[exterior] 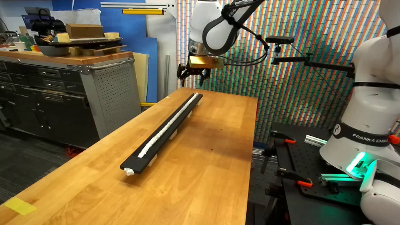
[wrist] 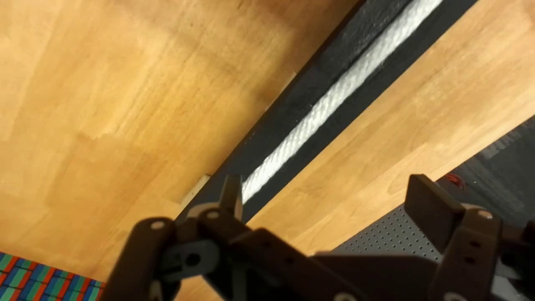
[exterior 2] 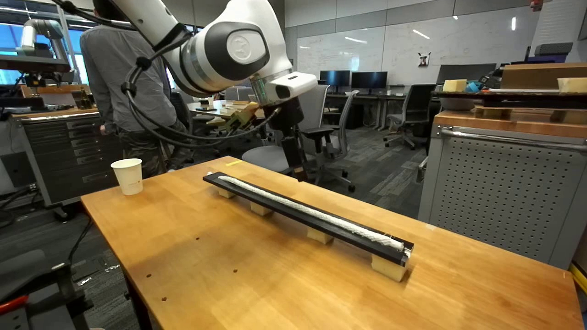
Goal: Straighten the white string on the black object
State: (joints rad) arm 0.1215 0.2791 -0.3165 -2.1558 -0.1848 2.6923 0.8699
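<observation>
Pincer [exterior: 192,83] empty, jaws wide apart, higher than the bench [exterior: 212,181]. White string [wrist: 309,124] lower than the pincer, apart from it, lying nearly straight atop the black bar [wrist: 271,129].

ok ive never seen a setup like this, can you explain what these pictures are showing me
The machine is a white robot arm with a two-fingered gripper. Two pictures come from cameras standing outside the robot, looking across the table from different places. The wrist view comes from a camera on the arm's wrist, so the gripper's dark fingers loom large at the bottom.

On the table, a long black bar sits on pale blocks, with a white string lying nearly straight along its top; straightening that string is the task. A pale cup stands near a table corner.

The gripper is open and holds nothing; its fingers stand apart with nothing between them.
</observation>
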